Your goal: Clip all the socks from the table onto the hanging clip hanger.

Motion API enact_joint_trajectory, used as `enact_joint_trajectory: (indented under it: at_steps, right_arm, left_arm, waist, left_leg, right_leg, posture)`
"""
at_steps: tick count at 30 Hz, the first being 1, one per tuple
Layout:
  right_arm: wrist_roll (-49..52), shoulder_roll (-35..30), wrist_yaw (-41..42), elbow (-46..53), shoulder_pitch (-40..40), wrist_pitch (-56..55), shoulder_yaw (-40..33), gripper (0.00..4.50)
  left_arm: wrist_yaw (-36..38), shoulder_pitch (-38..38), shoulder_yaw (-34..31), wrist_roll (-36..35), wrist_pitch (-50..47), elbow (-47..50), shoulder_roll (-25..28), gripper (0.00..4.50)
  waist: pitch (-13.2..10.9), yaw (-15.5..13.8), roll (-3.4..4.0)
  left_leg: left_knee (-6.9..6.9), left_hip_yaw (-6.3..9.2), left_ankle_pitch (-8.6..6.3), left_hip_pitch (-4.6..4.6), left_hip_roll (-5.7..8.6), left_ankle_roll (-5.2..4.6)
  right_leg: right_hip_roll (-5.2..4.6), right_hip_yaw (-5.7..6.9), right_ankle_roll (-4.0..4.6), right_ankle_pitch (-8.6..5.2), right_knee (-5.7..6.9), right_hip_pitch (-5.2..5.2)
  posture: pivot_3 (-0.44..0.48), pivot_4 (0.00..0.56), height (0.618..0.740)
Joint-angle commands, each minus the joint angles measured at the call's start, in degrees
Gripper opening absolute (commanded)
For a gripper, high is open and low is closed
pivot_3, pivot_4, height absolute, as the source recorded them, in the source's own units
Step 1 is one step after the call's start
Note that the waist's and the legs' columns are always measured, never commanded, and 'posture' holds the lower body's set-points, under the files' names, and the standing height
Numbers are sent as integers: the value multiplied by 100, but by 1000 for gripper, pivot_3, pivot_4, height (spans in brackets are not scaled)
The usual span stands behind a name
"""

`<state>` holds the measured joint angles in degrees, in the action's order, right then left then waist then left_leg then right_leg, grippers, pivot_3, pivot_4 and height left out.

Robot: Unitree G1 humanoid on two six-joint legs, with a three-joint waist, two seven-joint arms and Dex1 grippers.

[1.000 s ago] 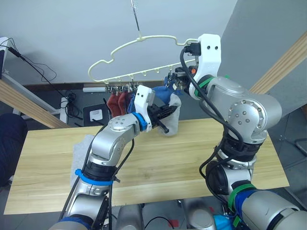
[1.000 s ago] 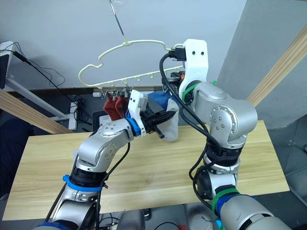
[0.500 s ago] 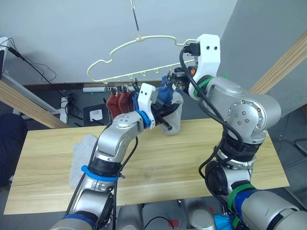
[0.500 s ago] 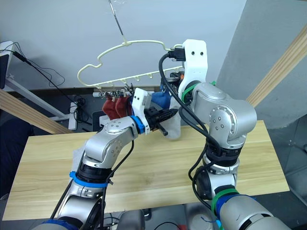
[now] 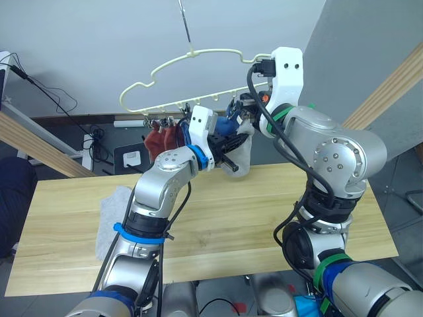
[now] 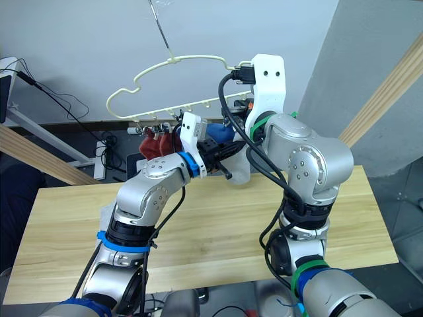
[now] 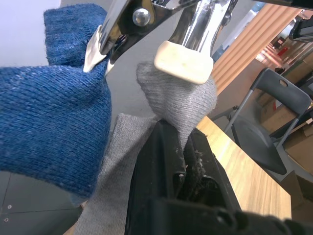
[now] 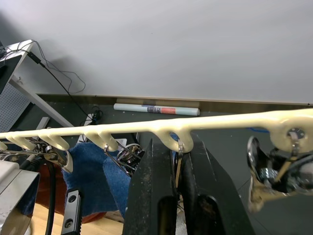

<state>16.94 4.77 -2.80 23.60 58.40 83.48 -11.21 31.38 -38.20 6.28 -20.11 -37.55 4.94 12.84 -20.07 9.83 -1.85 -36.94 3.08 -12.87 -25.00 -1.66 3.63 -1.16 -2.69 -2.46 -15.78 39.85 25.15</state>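
The pale yellow clip hanger (image 5: pixel 198 58) hangs above the table (image 5: pixel 277 218). Two rust red socks (image 5: pixel 162 140) and two blue socks (image 7: pixel 44 127) hang from its clips. My left gripper (image 7: pixel 182 131) is raised to the hanger and shut on a light grey sock (image 7: pixel 193 100). The sock's top edge touches a silver clip (image 7: pixel 183 59) with a cream pad. My right gripper (image 8: pixel 177 149) is up at the hanger's bar, shut on the thin metal link of a clip (image 8: pixel 179 147). Another grey sock (image 5: pixel 109 218) lies on the table's left part.
Slanted wooden beams stand at the left (image 5: pixel 39 148) and right (image 5: pixel 390 89). Cables and a power strip (image 5: pixel 132 157) lie on the floor behind the table, with a rolled tube (image 8: pixel 156 108) by the wall. A chair (image 7: pixel 266 122) stands beyond the table.
My left gripper has risen and moved toward the hanger, carrying the grey sock up to the clip. The right arm and hanger have stayed where they were.
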Motion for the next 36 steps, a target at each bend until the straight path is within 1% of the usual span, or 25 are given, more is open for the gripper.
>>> enact_joint_trajectory:
  at_steps: [1, 9, 12, 14, 17, 23, 26, 28, 30, 31, 34, 36]
  right_arm:
    - [7, 28, 3, 168, 75, -101, -15, 0]
    - [31, 45, 34, 152, 71, -117, -7, 0]
    - [38, 44, 47, 151, 66, -123, 0, 868]
    - [23, 38, 36, 161, 65, -112, -3, 1734]
    - [23, 32, 39, 172, 56, -111, 3, 2768]
    - [31, 36, 43, 190, 51, -88, -9, 2768]
    - [50, 29, 65, 190, 50, -62, -24, 2814]
    - [86, 27, 101, 216, 49, -5, -61, 2814]
    - [116, 32, 132, 233, 51, 40, -97, 2814]
    - [117, 35, 142, 235, 53, 51, -105, 2814]
    - [239, -8, 314, 358, 71, 313, -312, 2814]
    - [334, -68, 448, 547, 60, 585, -446, 2814]
  left_arm:
    - [2, -94, -98, -71, 42, 210, -1, 38]
    - [-49, -151, -170, -98, 28, 203, -12, 38]
    - [-49, -140, -162, -93, 34, 210, -9, 0]
    - [-62, -130, -147, -89, 19, 223, -18, 0]
    - [-27, -86, -124, -128, -34, 290, -9, 0]
    - [-4, -20, -81, -119, -143, 389, 36, 0]
    - [82, 52, -223, -406, -368, 538, 12, 736]
    - [67, 98, -196, -396, -426, 623, 88, 1288]
    - [69, 133, -196, -417, -490, 690, 130, 1963]
    - [69, 139, -201, -432, -511, 707, 135, 2201]
    - [37, 331, -210, -435, -607, 1002, 301, 3195]
    - [22, 553, -317, -601, -888, 1357, 459, 3772]
  waist:
    - [0, -1, 0]
    - [0, -5, 0]
    - [0, -5, 0]
    - [0, -5, 0]
    - [0, -7, 0]
    - [0, -8, 0]
    - [0, -9, 0]
    - [0, -9, 0]
    - [0, -10, 0]
    - [0, -11, 0]
    - [-1, -11, 1]
    - [-1, -13, 1]
  left_leg:
    - [0, 0, 0, 0, 0, 0]
    - [0, 0, 0, 0, 1, 0]
    - [0, 0, 0, 0, 0, 0]
    - [0, 0, 0, 0, 0, 0]
    - [0, 0, 0, 0, 0, 0]
    - [0, 0, 0, 0, 0, 0]
    - [0, 0, 0, 0, 0, 0]
    - [0, 0, 0, 0, 0, 0]
    - [0, 0, 0, 0, 0, 0]
    - [1, 0, 0, 0, 0, 0]
    - [1, 0, 0, 0, -1, 0]
    - [3, 0, 0, 0, -2, 0]
  right_leg:
    - [0, 0, 0, 0, 0, 0]
    - [0, 0, 0, 0, 0, 0]
    - [0, 0, 0, 0, -1, 0]
    - [0, 0, 0, 0, -1, 0]
    - [0, 0, 0, 0, 0, 0]
    - [0, 0, 0, 0, 0, 0]
    - [0, 0, 0, 0, 0, 0]
    - [0, 0, 0, 0, -1, 0]
    - [0, 0, 0, 0, 0, 0]
    - [0, 0, 0, 0, 0, 0]
    - [0, 0, 0, 0, -1, 1]
    - [0, 0, 0, 0, -2, 1]
  posture:
    - [-301, 356, 740]
    - [-296, 355, 740]
    - [-296, 355, 740]
    - [-297, 356, 740]
    - [-295, 357, 740]
    - [-290, 358, 740]
    - [-288, 359, 740]
    - [-288, 360, 740]
    - [-288, 360, 740]
    - [-288, 360, 740]
    - [-284, 359, 740]
    - [-281, 357, 740]
